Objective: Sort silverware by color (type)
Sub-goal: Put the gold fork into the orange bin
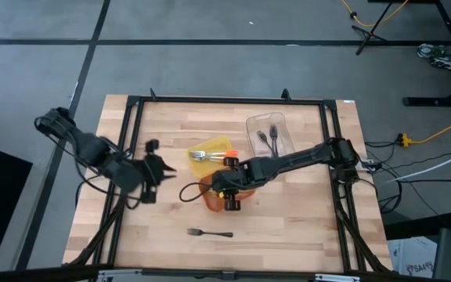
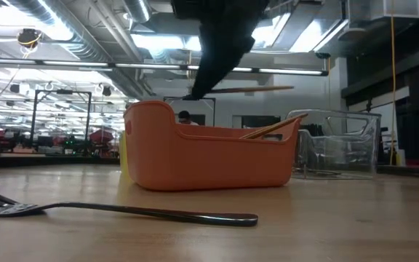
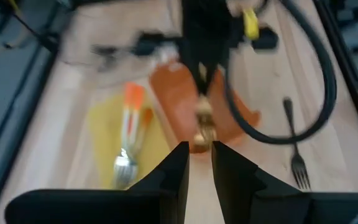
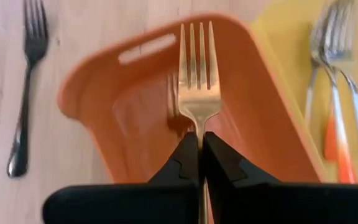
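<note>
Over the orange tray [image 4: 253,118], a gold fork [image 4: 197,81] was pinched by its handle between the closed fingers of the right gripper [image 4: 200,152], its tines pointing away from the wrist and hanging above the tray's floor. A second gold piece [image 4: 174,99] lay inside the tray, partly hidden behind the held fork, and in the low view a gold handle [image 2: 271,129] leaned out over the tray's rim. In the high view the right gripper [image 1: 227,193] sat above the tray near the middle of the table [image 1: 304,227], with its arm reaching in from the right edge. Just beside the orange tray lay the yellow tray [image 1: 218,145], holding silver forks with orange handles [image 1: 206,157]; the right wrist view showed two or three of them [image 4: 340,93] side by side. Farther back on the table, the clear tray [image 1: 250,125] held two black forks [image 1: 268,139]. One more black fork [image 1: 210,233] lay loose on the wood toward the front edge, well apart from the trays, its tines toward the left side; the low view showed it flat in the foreground [image 2: 122,211]. The left gripper [image 1: 161,169] hovered over the left part of the table, pointed toward the trays, its fingers [image 3: 173,171] parted by a narrow gap with nothing between them.
</note>
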### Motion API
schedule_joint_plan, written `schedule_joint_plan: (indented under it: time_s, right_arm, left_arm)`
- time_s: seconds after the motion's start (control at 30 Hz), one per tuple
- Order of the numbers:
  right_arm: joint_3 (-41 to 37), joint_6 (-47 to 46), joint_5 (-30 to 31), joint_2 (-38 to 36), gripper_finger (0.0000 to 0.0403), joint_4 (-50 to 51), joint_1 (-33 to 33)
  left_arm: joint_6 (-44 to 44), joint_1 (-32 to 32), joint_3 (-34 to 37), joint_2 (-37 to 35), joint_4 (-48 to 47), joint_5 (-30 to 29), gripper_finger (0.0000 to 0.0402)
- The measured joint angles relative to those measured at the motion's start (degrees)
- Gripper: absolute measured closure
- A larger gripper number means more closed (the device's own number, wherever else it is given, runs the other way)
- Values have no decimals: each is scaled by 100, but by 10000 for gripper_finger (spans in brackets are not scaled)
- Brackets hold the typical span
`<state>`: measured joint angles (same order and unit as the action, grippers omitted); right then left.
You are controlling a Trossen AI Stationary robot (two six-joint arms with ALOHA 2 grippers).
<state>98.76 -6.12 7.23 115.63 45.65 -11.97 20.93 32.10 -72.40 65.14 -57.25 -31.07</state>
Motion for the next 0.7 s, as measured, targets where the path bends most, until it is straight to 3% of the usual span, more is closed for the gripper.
schedule_joint_plan:
  time_s: [0.37, 0.53, 0.7]
  right_arm:
    - [13, 12, -34, 310, 402, -478, 2]
    - [2, 58, -39, 465, 402, -410, 2]
    - [0, 63, -41, 632, 402, -399, 0]
  left_arm:
    - [-115, 227, 156, -1384, -83, -1030, 338]
    - [-157, 425, 900, -2123, 327, -1595, 338]
    - [-162, 450, 1887, -2910, 935, -1699, 338]
